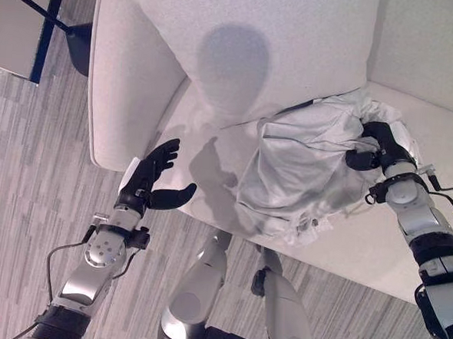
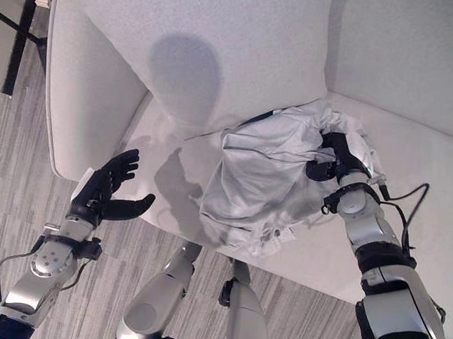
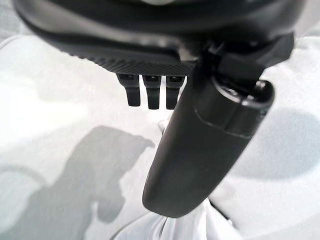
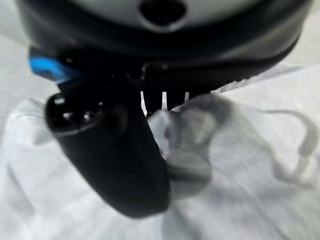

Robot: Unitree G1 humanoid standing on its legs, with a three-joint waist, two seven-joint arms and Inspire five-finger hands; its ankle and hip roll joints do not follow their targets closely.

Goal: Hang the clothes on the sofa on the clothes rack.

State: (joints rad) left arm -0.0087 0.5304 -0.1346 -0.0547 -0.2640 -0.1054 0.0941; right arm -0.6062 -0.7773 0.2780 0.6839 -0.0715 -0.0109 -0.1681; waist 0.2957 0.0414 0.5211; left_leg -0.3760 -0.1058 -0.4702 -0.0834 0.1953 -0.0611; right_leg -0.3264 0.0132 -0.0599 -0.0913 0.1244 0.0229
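Note:
A crumpled pale grey garment (image 1: 292,173) lies on the seat of the white sofa (image 1: 124,79), toward its right side. My right hand (image 1: 375,146) rests on the garment's far right edge with its fingers curled into the cloth. In the right wrist view the thumb (image 4: 117,160) stands apart from the fingers over the garment (image 4: 240,175). My left hand (image 1: 150,182) hovers open at the seat's front left edge, a little left of the garment, fingers straight and holding nothing. In the left wrist view its thumb (image 3: 200,150) stands out over the bare seat (image 3: 50,125).
The sofa's thick back cushion (image 1: 258,33) rises behind the garment and its left armrest stands beside my left hand. A dark metal frame (image 1: 44,28) stands on the grey striped carpet (image 1: 26,173) at the far left.

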